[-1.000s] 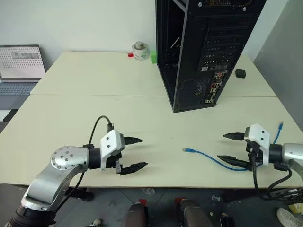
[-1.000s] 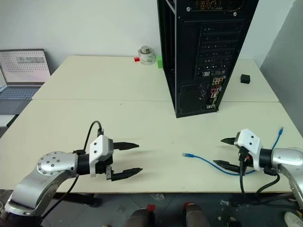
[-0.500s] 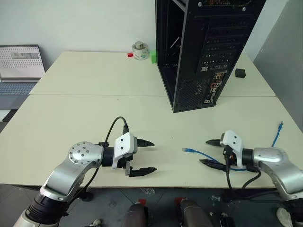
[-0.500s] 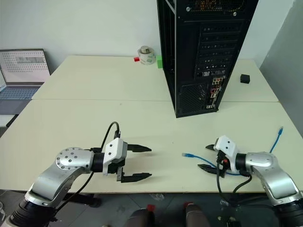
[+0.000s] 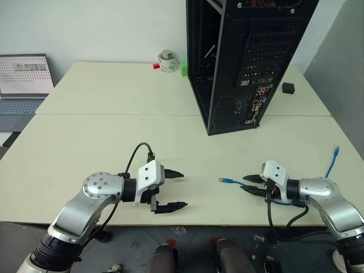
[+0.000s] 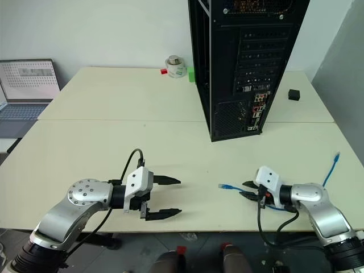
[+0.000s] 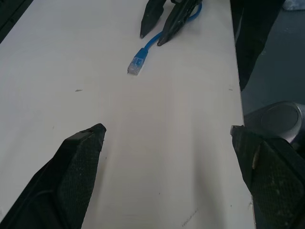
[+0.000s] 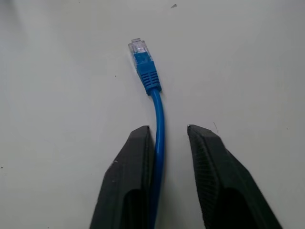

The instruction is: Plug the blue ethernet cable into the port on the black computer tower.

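Looking down from the head views, the black computer tower (image 5: 247, 62) stands upright at the far middle of the pale surface (image 5: 114, 142), its rear connector cluster facing the robot; the port cannot be told apart among the small sockets there; the blue ethernet cable (image 5: 232, 182) lies near the front edge on the right, one plug end pointing left, the other end (image 5: 336, 151) rising near the right edge; the right pincer (image 5: 250, 185) sits low over the cable just behind that plug, fingers narrowed around the cord; the left pincer (image 5: 173, 190) hovers over bare surface well to the left, fingers spread wide; a laptop (image 5: 23, 79) sits at the far left.

Left wrist view: both wide-set fingers (image 7: 78, 162) frame empty surface, with the cable plug (image 7: 137, 64) ahead.

Right wrist view: the cord (image 8: 159, 124) runs between the two fingers (image 8: 131, 176), touching one, a small gap left beside the other; the clear plug (image 8: 138, 50) lies flat beyond the tips.
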Motion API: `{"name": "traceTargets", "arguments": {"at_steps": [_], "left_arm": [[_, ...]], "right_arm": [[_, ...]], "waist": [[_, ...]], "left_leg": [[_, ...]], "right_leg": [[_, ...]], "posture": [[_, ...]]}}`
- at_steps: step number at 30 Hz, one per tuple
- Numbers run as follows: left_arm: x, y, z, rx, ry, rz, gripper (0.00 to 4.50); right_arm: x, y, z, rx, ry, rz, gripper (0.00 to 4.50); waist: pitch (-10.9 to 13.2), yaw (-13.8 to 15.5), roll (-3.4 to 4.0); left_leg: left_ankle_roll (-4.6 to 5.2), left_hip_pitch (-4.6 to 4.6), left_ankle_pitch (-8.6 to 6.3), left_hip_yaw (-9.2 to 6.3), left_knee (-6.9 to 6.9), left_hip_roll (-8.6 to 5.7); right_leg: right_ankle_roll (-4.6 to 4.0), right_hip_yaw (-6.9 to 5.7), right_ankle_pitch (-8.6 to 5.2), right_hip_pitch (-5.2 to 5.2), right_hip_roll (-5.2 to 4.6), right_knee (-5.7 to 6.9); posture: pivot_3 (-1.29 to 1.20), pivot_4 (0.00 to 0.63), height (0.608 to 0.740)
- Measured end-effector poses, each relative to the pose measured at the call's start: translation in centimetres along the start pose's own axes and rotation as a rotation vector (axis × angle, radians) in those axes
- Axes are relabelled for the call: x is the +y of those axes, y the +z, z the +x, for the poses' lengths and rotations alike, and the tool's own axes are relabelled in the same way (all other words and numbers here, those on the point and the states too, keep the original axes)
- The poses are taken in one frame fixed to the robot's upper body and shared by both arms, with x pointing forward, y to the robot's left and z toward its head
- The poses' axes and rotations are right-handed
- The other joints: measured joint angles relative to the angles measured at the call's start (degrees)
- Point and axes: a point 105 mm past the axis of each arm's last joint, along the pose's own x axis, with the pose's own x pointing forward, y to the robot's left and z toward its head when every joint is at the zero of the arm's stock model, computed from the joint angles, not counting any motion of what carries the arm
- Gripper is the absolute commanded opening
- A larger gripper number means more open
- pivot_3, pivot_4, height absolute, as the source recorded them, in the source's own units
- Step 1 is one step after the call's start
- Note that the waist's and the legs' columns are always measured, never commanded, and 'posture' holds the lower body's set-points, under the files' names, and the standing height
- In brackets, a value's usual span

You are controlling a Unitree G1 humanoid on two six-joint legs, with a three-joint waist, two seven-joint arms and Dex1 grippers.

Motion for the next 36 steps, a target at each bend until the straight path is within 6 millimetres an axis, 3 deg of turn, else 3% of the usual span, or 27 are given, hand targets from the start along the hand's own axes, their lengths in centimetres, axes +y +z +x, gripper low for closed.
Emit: {"name": "traceTargets", "arguments": {"at_steps": [2,8,15,19,25,36], "left_arm": [[0.0,0.0,0.0,-0.001,-0.001,0.000,4.50],[0.5,0.2,0.1,-0.005,0.003,0.008,4.50],[2.3,0.4,1.9,-0.009,0.016,0.055,4.50],[2.9,0.3,3.1,-0.015,0.011,0.065,4.50],[3.4,0.1,4.0,-0.021,0.006,0.072,4.50],[3.0,0.4,4.4,-0.041,-0.037,0.074,2.57]], "right_arm": [[0.2,0.1,0.1,0.001,0.006,-0.018,0.04],[0.2,0.5,0.4,-0.007,0.006,-0.038,0.04],[0.6,4.9,1.5,-0.066,0.070,-0.143,0.04],[1.1,6.4,2.3,-0.088,0.104,-0.166,0.04],[1.7,6.6,2.8,-0.080,0.130,-0.160,0.04],[2.0,7.1,2.8,-0.085,0.136,-0.173,0.00]], "waist": [[0.0,0.0,0.00],[0.0,0.0,0.00],[0.0,0.0,0.00],[0.0,0.1,0.00],[0.0,0.1,0.00],[0.0,0.1,0.00]], "left_leg": [[0.00,0.01,0.00,-0.01,0.00,0.00],[0.00,0.00,0.00,-0.01,0.01,0.00],[0.00,-0.03,0.00,-0.02,0.03,-0.05],[0.00,-0.05,0.00,-0.03,0.06,-0.04],[0.00,-0.08,0.00,-0.07,0.08,-0.04],[0.00,-0.08,0.00,-0.12,0.08,-0.04]], "right_leg": [[0.00,0.00,0.00,0.00,0.00,0.01],[-0.01,-0.01,0.00,0.00,0.00,0.01],[-0.01,-0.03,0.01,0.00,0.02,0.02],[-0.01,-0.06,0.01,0.00,0.01,0.02],[-0.02,-0.09,0.01,-0.01,0.00,0.03],[-0.02,-0.09,0.01,-0.01,-0.01,0.03]], "posture": [[0.00,0.150,0.740],[0.00,0.150,0.740],[0.00,0.150,0.740],[0.00,0.150,0.740],[0.00,0.150,0.740],[0.00,0.150,0.740]]}}
